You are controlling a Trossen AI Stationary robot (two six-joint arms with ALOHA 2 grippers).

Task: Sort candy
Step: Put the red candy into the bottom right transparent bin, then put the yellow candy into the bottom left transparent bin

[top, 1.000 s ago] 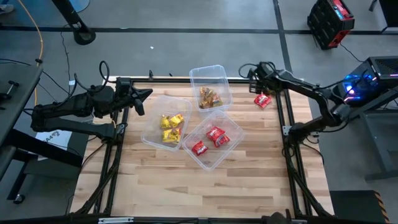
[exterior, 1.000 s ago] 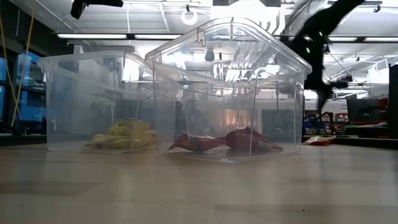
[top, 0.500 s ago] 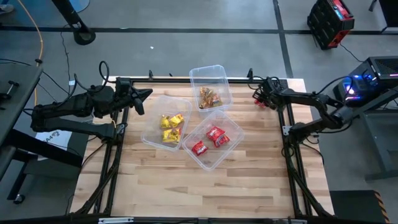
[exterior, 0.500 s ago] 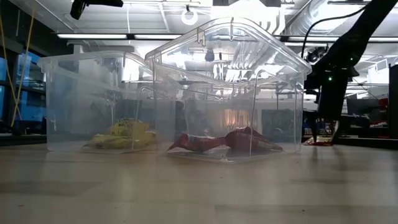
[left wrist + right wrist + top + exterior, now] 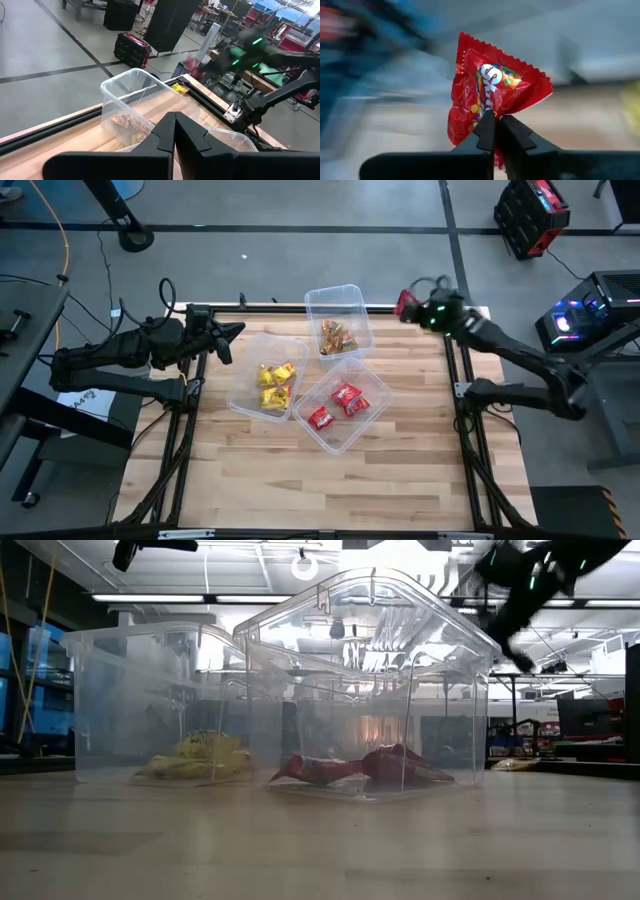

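Reaching in over the far right corner of the table, the right arm is stretched out with its right gripper raised above the wood, beside the far tub. Its fingers are pinched together on a red candy packet, which stands up from their tips with its crimped edges spread. From above, that packet shows only as a small red spot at the arm's end.

The left arm is held up along the table's left edge, bent at the elbow, with the left gripper pointing toward the tubs and hanging near the tub of yellow candy. Its fingers are closed against each other with nothing between them.

Except for a yellow packet on the wood near the far right corner, the rest of the candy sits in three clear tubs clustered mid-table: yellow packets in the left one, red packets in the nearer right one, and brown-gold packets in the far one.

The low view looks level through the tub walls: the yellow candy and the red packets lie flat on the tub floors, and the right arm is a dark blur at the upper right. The left wrist view shows the far tub with its brown-gold candy, and the right arm beyond it holding the red packet in the air. The right wrist view alone shows the packet's printed face up close; everything behind it is smeared.
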